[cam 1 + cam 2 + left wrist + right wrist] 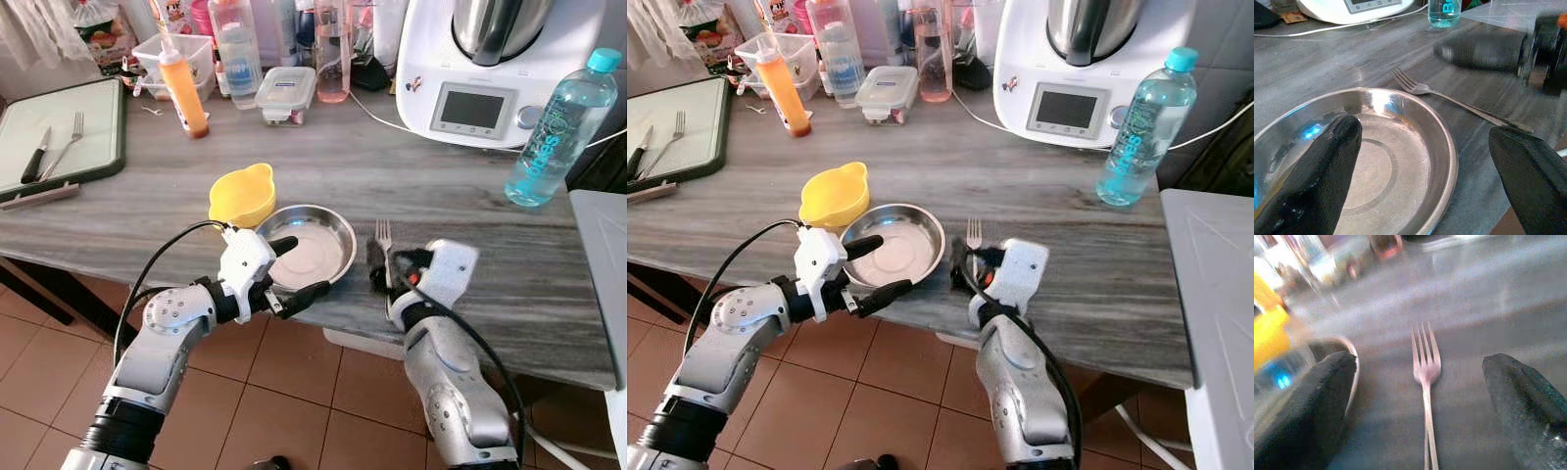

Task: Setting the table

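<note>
The right gripper [380,266] sits low at the near table edge with its fingers spread wide on either side of the fork [1425,382], which lies flat on the grey table [470,196] between them, ungripped, so I judge it laid as the place setting's cutlery. The left gripper [294,269] is also open, one finger over the steel plate [318,245] and one outside its near rim, likely to steady or shift it. The fork is slim, plain metal, tines pointing away, just right of the plate; a yellow bowl [242,194] touches the plate's far left.
</note>
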Motion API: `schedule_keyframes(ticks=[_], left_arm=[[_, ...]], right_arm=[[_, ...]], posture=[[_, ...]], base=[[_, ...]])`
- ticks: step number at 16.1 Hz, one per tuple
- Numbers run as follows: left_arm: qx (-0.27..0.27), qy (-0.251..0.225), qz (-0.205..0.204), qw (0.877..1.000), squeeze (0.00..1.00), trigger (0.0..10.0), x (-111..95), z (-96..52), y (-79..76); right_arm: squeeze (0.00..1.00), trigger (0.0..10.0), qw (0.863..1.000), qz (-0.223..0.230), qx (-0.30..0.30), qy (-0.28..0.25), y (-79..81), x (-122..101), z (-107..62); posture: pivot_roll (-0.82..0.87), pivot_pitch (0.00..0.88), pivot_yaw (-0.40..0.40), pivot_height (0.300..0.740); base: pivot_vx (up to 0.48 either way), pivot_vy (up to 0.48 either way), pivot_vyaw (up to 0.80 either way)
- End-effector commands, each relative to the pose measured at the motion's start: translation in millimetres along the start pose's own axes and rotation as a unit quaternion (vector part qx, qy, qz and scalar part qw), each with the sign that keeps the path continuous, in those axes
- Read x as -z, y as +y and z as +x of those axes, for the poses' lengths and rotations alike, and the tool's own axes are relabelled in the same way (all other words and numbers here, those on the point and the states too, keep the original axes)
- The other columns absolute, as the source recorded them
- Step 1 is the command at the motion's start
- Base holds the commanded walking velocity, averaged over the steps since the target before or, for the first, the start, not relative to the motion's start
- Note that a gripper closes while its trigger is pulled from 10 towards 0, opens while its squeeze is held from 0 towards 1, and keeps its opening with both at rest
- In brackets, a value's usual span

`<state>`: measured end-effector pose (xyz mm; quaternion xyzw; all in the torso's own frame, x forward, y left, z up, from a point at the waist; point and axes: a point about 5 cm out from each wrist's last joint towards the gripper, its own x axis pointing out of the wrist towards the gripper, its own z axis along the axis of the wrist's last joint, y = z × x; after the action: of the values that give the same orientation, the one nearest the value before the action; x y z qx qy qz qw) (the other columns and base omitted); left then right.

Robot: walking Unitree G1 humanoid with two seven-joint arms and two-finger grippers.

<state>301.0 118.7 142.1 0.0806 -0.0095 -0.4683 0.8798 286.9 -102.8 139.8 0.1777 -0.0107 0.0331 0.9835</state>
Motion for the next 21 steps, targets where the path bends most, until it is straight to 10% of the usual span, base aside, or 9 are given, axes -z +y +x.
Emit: schedule_keyframes(ticks=[1,10,21], left_arm=[[-0.001,0.003,0.005,1.000,0.00,10.0,0.1,1.3,0.5],[-0.043,-0.041,-0.016,0.998,0.00,10.0,-4.9,16.1,-5.7],[-0.103,-0.062,-0.025,0.992,0.00,10.0,-8.7,11.6,-7.0]], right_arm=[[1.00,10.0,0.998,0.046,-0.018,-0.032,16.4,-7.3,-4.1],[1.00,10.0,0.975,-0.175,0.091,-0.106,-54.4,-34.7,-46.3],[1.00,10.0,0.984,-0.168,0.051,0.040,-55.0,16.2,-59.2]], posture=[[0.10,0.135,0.090,0.740],[0.06,0.110,0.043,0.740],[0.10,0.112,-0.010,0.740]], base=[[0.000,0.000,0.00],[0.000,0.000,0.00],[0.000,0.000,0.00]])
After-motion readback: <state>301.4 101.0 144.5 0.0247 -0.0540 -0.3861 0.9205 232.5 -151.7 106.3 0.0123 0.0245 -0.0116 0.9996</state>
